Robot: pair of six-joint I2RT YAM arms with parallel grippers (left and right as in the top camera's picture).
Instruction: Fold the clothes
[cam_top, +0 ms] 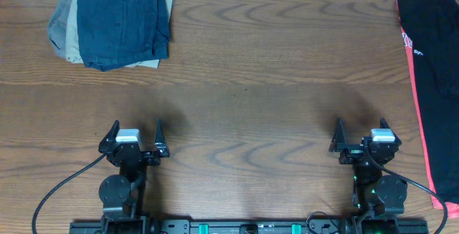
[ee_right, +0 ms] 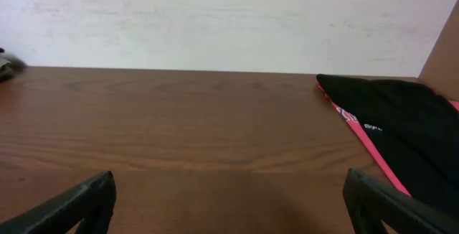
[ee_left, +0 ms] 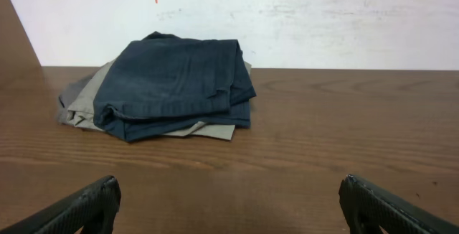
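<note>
From above, the black shirt (cam_top: 439, 69) lies along the desk's (cam_top: 251, 83) right edge, partly out of frame. A folded pile (cam_top: 115, 22) sits at the far left corner. The left gripper (cam_top: 136, 126) and right gripper (cam_top: 362, 125) are at the front, jaws spread wide, holding nothing.

The left wrist view shows only the pile, dark blue on top.

The right wrist view shows a corner of the pile and the shirt, with a red strip (ee_right: 367, 146) along its edge and small white lettering (ee_right: 373, 128).

Bench (cam_top: 244, 97): open middle between folded stack (cam_top: 115, 19) at far-left corner and black garment (cam_top: 437, 62) along right edge.
</note>
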